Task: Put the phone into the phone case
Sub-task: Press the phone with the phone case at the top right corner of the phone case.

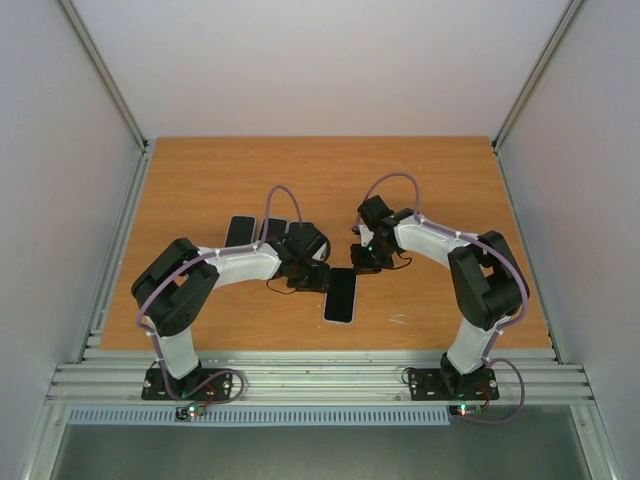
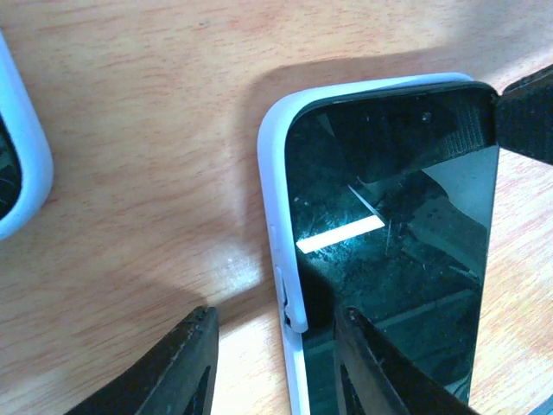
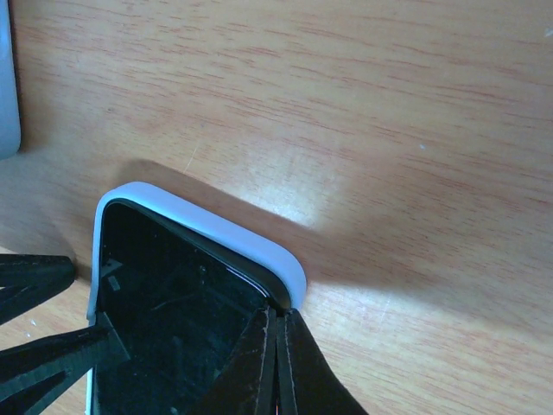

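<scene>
Top view: both arms reach in over the table (image 1: 200, 180), meeting above the phone (image 1: 340, 297), which lies screen-up between them.

Left wrist: the left gripper (image 2: 276, 318) straddles one long edge of the pale phone case (image 2: 268, 173). Its jaws are partly apart and clamp nothing, apparently there to seat a lip that stands proud.

Right wrist: the right gripper (image 3: 276, 324), jaws pressed together and empty, bears on a case corner, likely pushing it home. The phone looks almost fully seated.

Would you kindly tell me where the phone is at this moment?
In the top view the phone lies face up near the table's centre, its far end between the left gripper and right gripper, sitting in the pale case.
</scene>
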`<state>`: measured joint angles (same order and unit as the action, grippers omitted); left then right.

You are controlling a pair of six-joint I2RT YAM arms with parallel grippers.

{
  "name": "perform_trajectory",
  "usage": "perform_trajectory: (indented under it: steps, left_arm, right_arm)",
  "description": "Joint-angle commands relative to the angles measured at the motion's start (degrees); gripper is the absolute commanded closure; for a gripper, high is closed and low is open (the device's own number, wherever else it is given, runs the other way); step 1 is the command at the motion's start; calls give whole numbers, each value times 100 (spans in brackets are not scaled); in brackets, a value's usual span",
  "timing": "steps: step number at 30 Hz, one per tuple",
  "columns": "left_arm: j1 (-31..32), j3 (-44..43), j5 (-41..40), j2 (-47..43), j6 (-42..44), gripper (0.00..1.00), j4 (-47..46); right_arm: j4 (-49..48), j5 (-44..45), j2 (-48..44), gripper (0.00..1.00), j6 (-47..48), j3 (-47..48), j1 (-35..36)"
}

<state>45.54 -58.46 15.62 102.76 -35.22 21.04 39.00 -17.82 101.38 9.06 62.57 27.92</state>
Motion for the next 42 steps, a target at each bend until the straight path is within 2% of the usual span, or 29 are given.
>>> perform_trajectory:
  steps: [1, 7, 19, 22, 32, 42]
  left_arm:
    - [38, -163, -14, 206, 95, 62, 87]
    - [128, -223, -155, 239, 112, 63, 204]
    - [242, -187, -468, 164, 145, 58, 413]
    - [273, -101, -529, 59, 130, 58, 415]
    - [338, 338, -487, -546, -105, 54, 238]
    - [626, 758, -284, -848, -430, 51, -135]
  right_arm:
    - [-20, -125, 425, 99, 83, -18, 33]
    - [193, 127, 909, 99, 98, 31, 176]
    - [671, 1384, 1864, 98, -33, 472, 848]
    - [554, 1229, 1586, 96, -3, 424, 864]
    - [520, 663, -343, 86, -230, 69, 852]
    - [75, -41, -1454, 82, -888, -1113, 903]
